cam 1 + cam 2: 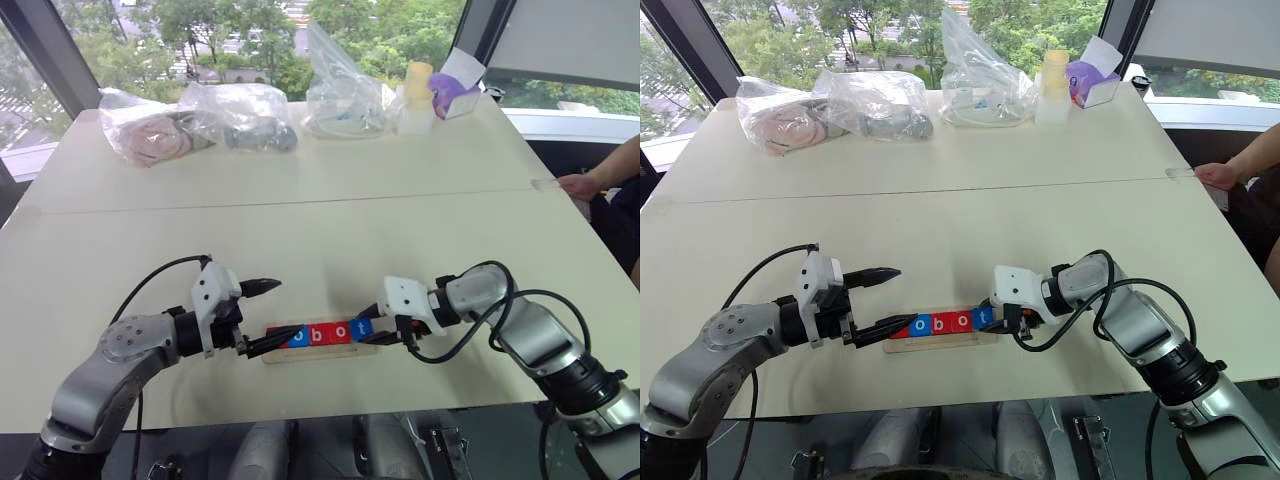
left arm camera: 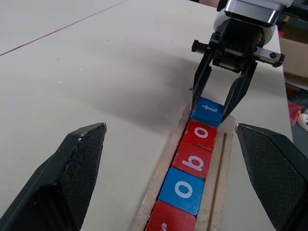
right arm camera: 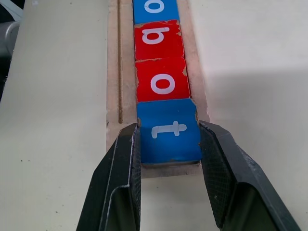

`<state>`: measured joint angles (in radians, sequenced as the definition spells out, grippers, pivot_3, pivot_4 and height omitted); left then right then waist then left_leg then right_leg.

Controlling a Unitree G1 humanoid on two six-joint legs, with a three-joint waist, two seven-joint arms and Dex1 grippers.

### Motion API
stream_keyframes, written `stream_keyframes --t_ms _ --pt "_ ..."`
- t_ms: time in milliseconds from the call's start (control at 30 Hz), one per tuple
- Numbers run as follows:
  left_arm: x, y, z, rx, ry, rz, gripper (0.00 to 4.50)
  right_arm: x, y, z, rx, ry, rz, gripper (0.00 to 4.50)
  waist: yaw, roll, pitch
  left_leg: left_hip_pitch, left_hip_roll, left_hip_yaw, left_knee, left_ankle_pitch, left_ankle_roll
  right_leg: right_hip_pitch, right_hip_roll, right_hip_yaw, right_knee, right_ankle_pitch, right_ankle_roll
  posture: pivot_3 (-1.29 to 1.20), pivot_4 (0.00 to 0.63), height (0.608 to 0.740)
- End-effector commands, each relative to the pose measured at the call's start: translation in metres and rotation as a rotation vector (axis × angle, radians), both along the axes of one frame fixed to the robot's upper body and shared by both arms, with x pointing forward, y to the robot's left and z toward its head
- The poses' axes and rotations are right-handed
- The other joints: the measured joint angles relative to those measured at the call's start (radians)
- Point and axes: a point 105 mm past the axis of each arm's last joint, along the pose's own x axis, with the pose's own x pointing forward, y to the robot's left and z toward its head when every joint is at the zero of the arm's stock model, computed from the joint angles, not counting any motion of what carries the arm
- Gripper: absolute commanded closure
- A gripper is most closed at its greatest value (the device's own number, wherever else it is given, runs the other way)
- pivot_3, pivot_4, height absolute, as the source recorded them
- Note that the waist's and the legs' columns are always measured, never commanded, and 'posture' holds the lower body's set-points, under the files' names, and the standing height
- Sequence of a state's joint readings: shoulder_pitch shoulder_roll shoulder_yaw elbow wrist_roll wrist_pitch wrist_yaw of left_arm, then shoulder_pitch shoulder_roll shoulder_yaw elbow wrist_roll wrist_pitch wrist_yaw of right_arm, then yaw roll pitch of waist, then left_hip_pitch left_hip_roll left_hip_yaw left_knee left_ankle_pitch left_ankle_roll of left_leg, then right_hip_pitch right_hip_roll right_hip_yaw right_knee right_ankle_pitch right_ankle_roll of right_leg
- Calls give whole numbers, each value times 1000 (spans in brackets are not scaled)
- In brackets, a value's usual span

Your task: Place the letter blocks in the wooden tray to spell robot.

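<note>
On the beige tabletop (image 1: 330, 230), near its front edge, lies the long narrow tray of pale wood (image 1: 940, 343), and the square letter tiles sit in its shallow slot in one row, touching each other. From the robot's left to its right there is a red tile (image 2: 169, 220) whose letter is mostly cut off in the left wrist view, then a blue tile with a white "o" (image 2: 183, 189), a red tile with a white "b" (image 2: 195, 160), a red tile with a white "o" (image 3: 162, 79), and at the right end a blue tile with a white "t" (image 3: 169, 130). The right gripper (image 3: 169, 144) with its two black fingers is closed on this blue "t" tile, one finger on each side, and the tile sits in the slot at the end of the tray, touching the red "o" tile. The left gripper (image 1: 268, 315) is at the other end of the tray with its jaws wide apart and nothing between them; its lower finger (image 1: 275, 341) lies over the left end of the row. At the far edge of the table there are several clear plastic bags (image 1: 200, 120), a pale yellow bottle (image 1: 417, 100) and a small purple box (image 1: 455, 92). A person's hand (image 1: 582, 185) rests at the right edge of the table.
</note>
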<state>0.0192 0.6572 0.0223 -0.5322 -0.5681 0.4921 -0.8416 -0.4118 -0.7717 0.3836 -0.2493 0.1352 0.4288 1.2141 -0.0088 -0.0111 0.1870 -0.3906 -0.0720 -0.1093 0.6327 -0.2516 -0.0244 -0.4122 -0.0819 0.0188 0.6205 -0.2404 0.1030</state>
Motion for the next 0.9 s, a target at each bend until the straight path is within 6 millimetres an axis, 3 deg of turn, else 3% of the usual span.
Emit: stream_keyframes --t_ms 33,133,367,700,900 --pt "-2 0 9 -4 -51 -4 0 1 4 7 10 -34 25 3365 0 0 0 0 0 0 0 0 0 0 0 0 0 0 0 0 150 740" --pt "-3 1 8 -6 -49 -3 0 -1 5 6 5 -25 31 3365 0 0 0 0 0 0 0 0 0 0 0 0 0 0 0 0 150 740" --pt "-4 1 7 -6 -49 4 0 1 6 10 8 -27 30 50 0 0 0 0 0 0 0 0 0 0 0 0 0 0 0 0 150 740" --pt "-6 1 4 11 -29 8 0 28 -15 38 45 -74 -107 50 0 0 0 0 0 0 0 0 0 0 0 0 0 0 0 0 150 740" --pt "-18 18 -1 95 16 3 0 7 -43 56 37 -42 -143 50 3 0 0 -1 0 0 -1 0 0 0 -1 0 -1 0 0 0 150 740"
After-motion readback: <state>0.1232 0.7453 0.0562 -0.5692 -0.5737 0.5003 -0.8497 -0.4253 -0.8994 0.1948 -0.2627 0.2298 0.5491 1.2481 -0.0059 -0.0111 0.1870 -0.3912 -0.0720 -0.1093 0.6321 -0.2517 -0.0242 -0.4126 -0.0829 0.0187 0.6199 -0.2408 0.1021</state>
